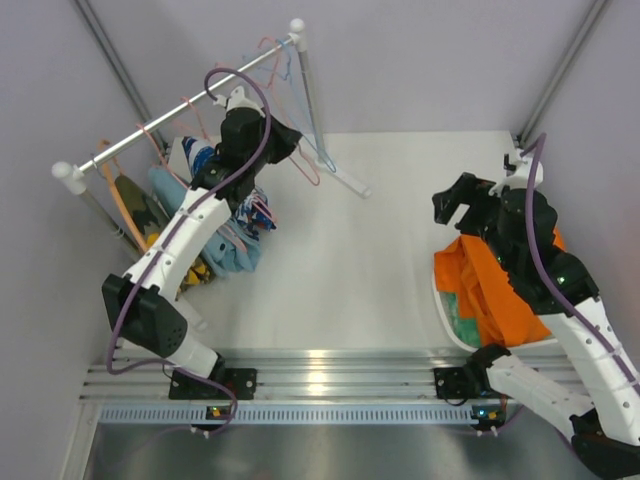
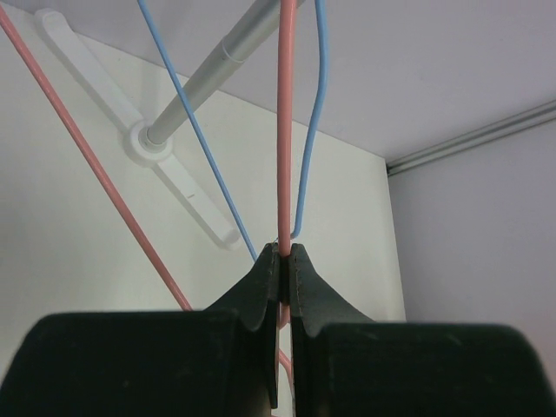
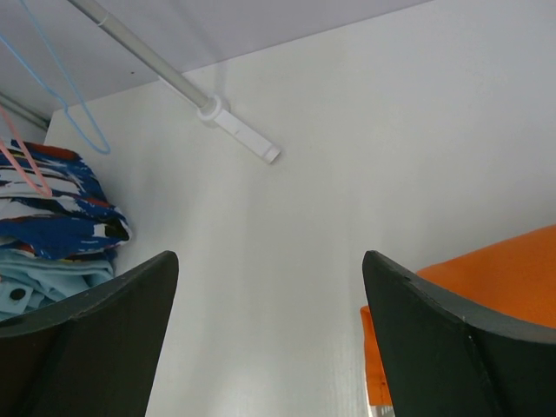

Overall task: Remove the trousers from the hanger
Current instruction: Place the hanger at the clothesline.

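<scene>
My left tool clamped on pink hanger, patterned trousers nearby, my right tool wide, orange trousers just beside it.

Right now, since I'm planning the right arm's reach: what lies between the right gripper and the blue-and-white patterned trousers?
Only bare table between right gripper and patterned trousers, per the top view; the rack foot sits just farther back.

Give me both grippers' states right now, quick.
Left gripper: closed on a pink hanger wire.
Right gripper: open, holding nothing.
</scene>
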You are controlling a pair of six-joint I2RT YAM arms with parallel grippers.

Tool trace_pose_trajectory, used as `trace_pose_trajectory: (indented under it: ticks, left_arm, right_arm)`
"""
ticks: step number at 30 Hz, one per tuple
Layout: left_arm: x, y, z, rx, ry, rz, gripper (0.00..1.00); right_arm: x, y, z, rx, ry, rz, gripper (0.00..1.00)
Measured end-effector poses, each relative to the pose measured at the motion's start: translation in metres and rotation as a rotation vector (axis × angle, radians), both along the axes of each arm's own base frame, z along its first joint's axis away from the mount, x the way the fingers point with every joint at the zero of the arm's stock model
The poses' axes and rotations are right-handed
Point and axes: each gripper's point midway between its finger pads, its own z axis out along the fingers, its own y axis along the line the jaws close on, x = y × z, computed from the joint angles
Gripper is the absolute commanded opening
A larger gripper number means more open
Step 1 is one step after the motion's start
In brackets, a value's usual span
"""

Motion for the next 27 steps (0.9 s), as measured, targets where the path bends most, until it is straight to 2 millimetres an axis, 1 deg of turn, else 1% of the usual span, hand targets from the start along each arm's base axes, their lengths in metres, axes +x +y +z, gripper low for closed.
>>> trace_pose_trajectory:
  ticks: [7,11,20,27]
  left_arm:
    - [0.013,0.014,0.001,-0.018,-0.010,0.045,0.00]
    - [0.022,0.018,-0.005,-0.020,-0.004,0.056,0.00]
    - [0.040,0.006,-0.031,-0.018,0.031,0.030,0.00]
    - [0.053,-0.004,-0.028,-0.041,0.008,0.010,0.00]
  right_arm:
    - [0.003,0.000,-0.002,-0.003,0.009,-0.002,0.88]
    - [0.004,0.001,-0.004,-0.005,0.013,-0.003,0.88]
    - [0.008,0.000,-0.007,-0.017,0.022,-0.002,0.88]
    - [0.009,-0.002,-0.007,-0.022,0.022,-0.006,0.89]
